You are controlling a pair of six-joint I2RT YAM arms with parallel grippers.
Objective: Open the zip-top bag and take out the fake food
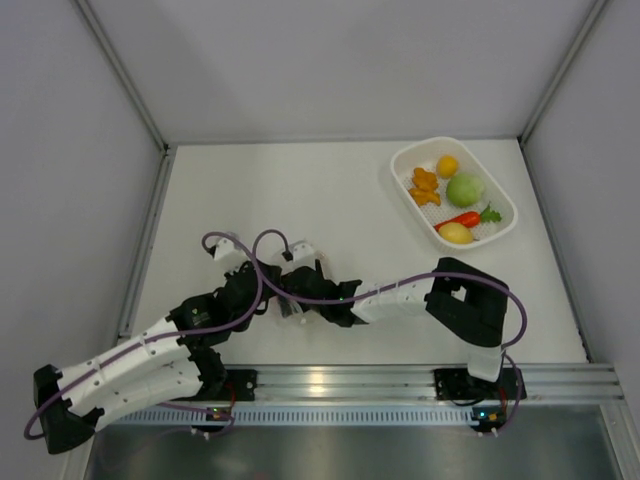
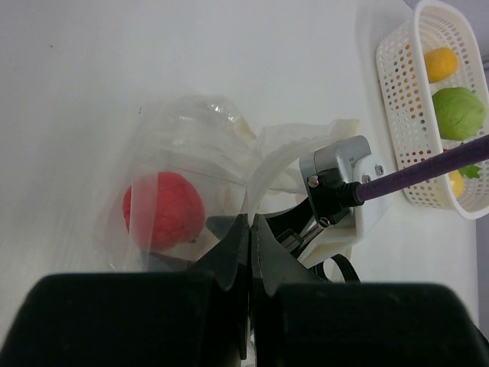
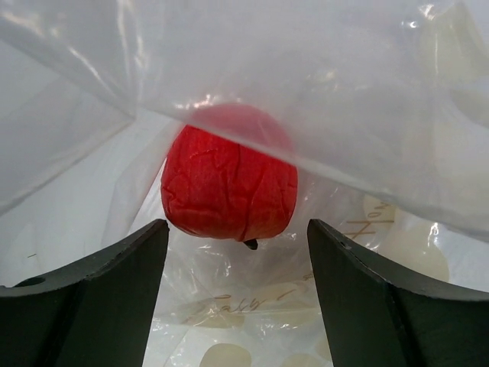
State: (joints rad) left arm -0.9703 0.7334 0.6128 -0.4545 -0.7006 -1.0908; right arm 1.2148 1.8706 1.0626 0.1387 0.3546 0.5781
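Note:
The clear zip-top bag (image 2: 191,145) lies on the table between my two grippers; in the top view only a bit of it (image 1: 296,309) shows under the arms. A red ball (image 2: 163,209) sits inside it. My left gripper (image 2: 250,223) is shut on the bag's edge at its mouth. My right gripper (image 3: 237,237) is open, reaching into the bag's mouth, with the red ball (image 3: 229,183) just ahead of its fingertips and not touched. Plastic with pale dots (image 3: 229,355) lies under the jaws.
A white perforated basket (image 1: 400,160) at the back right holds an orange ball (image 1: 447,165), an orange lumpy piece (image 1: 425,187), a pale-green ball (image 1: 465,190), a red chilli (image 1: 465,218) and a yellow lemon (image 1: 455,233). The basket's wall (image 2: 405,115) also shows in the left wrist view.

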